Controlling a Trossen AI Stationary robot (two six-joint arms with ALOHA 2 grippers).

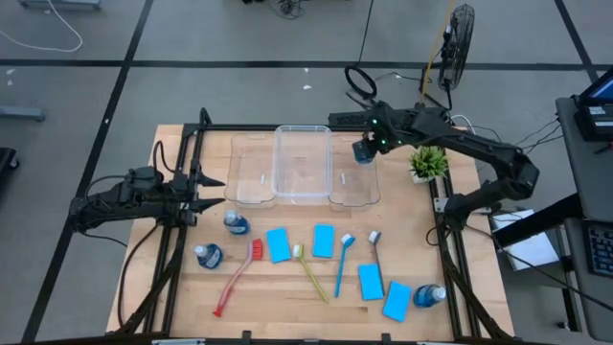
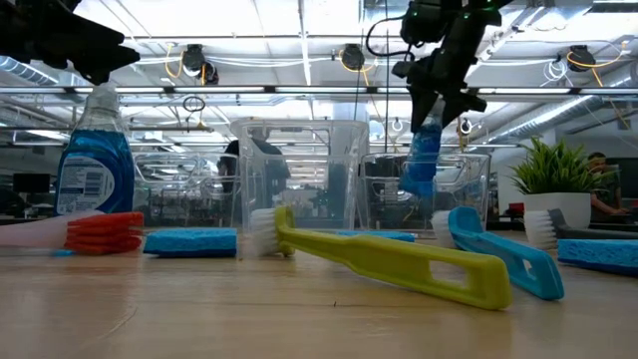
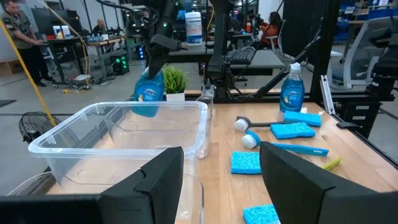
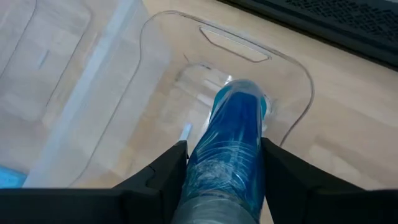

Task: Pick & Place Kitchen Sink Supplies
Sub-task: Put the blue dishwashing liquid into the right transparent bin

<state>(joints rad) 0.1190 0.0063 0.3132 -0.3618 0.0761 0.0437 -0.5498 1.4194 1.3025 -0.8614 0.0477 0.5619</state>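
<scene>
Blue bottles: four, one (image 1: 363, 151) clamped in right gripper (image 1: 365, 153); sponges: four; brushes: four; left gripper (image 1: 213, 191) released.

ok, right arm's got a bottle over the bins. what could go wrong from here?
1. The right gripper holds the bottle above the right bin; released from up there, it may bounce or tip rather than settle.
2. In the high view the bottle hangs near that bin's back rim, so a small drift could drop it outside, on the table.
3. The plant stands beside that bin; the arm could clip it on the way out.
</scene>
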